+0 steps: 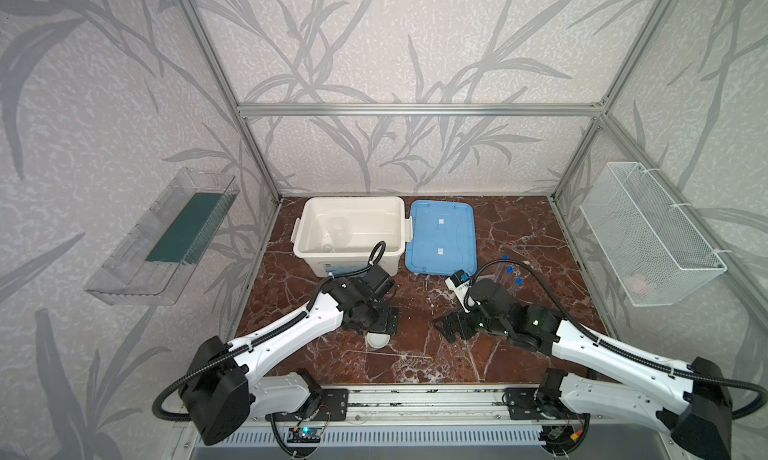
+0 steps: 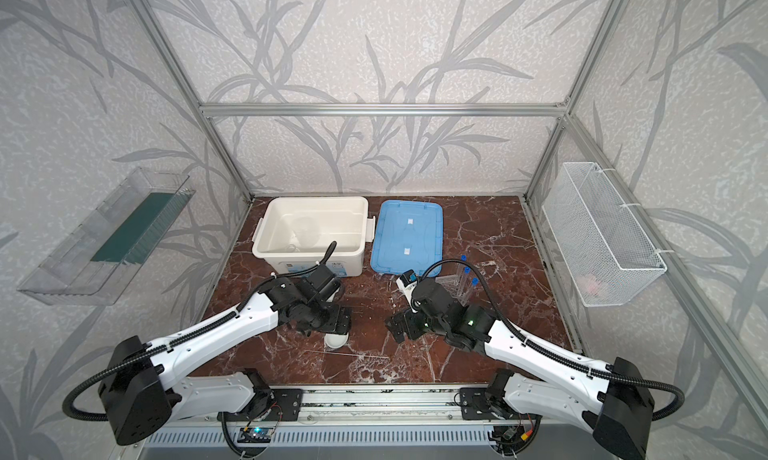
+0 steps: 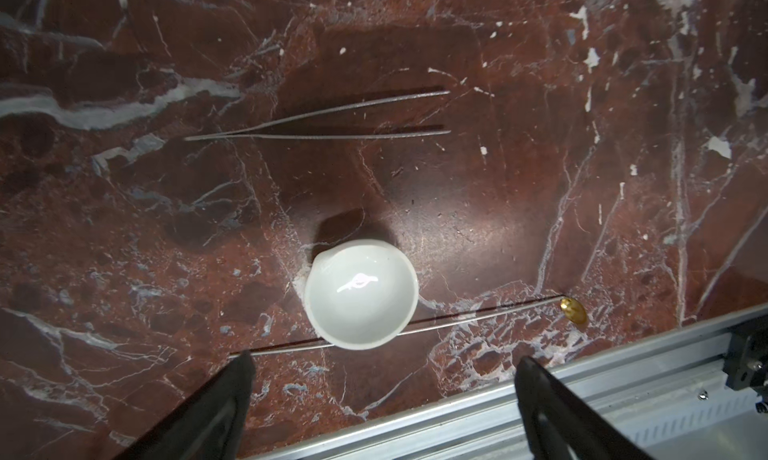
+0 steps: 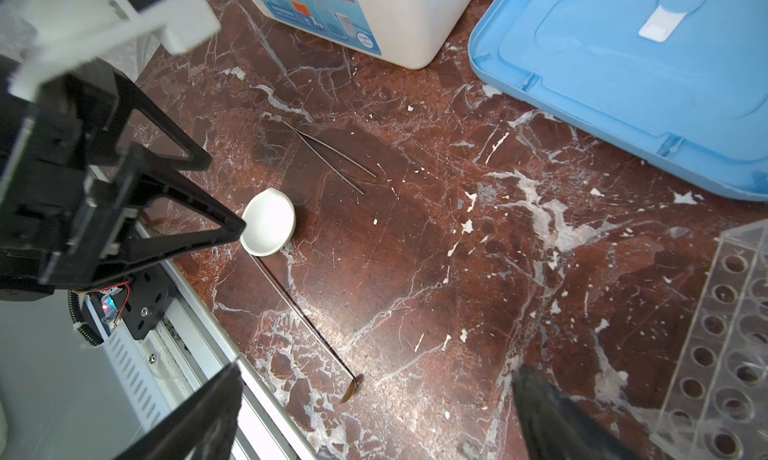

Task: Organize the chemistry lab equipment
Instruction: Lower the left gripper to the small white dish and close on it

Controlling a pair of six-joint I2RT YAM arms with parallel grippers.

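A red-brown marble surface fills the floor of the cell. At its back stands an open white plastic bin. A flat blue plastic lid lies just beside it on the right.

The left gripper hangs over the front middle with its jaws wide apart, gripping nothing. The right gripper faces it, also spread and empty, above bare marble.

A clear holed acrylic rack sits in front of the lid, behind the right arm. Three long blue-capped clear tubes rise at the rack with their caps up, their lower ends hidden.

Inside the bin a clear beaker and a small clear jar show faintly.

A small white round ceramic dish rests upright below the left gripper. A long thin metal rod with a gold spoon end runs along the dish, touching it or passing under it; I cannot tell which. Two shorter thin rods lie near the dish, joined in a narrow V.
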